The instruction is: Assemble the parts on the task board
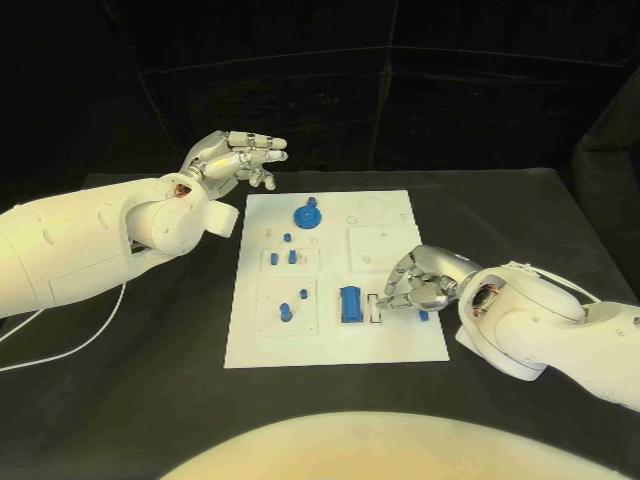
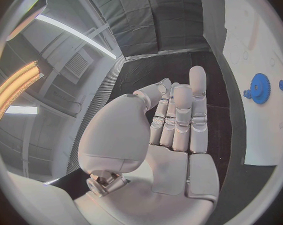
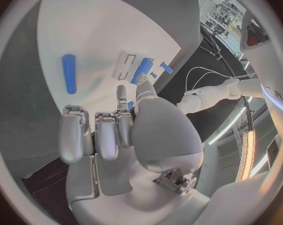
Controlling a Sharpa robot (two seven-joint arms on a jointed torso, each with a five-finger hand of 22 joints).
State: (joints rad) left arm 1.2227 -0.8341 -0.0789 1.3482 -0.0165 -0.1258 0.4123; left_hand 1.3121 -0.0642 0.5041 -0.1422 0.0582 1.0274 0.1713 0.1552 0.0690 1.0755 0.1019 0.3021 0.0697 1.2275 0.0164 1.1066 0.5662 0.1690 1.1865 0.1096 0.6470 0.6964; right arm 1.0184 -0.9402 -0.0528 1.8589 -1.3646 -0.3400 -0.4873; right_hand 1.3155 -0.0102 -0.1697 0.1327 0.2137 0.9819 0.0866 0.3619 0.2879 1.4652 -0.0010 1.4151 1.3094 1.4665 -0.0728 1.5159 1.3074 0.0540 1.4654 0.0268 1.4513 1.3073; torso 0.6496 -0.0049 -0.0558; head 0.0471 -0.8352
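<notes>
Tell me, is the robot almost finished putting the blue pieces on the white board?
Not yet, it seems. A blue gear already sits near the far end of the task board, and small blue pegs stand in the middle. The right hand is held well above the board's near right part, where a blue cylinder lies; whether it holds anything is unclear. The left hand hovers open, off the board.

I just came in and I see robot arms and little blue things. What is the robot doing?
The robot is putting small blue parts together on a white task board on a black table. Its right hand is in the air above the near right part of the board, fingers curled well above a blue block; whether it holds anything, I cannot tell. Its left hand is lifted beside the board's far left corner, holding nothing. A blue gear and some blue pegs sit on the board.
</notes>
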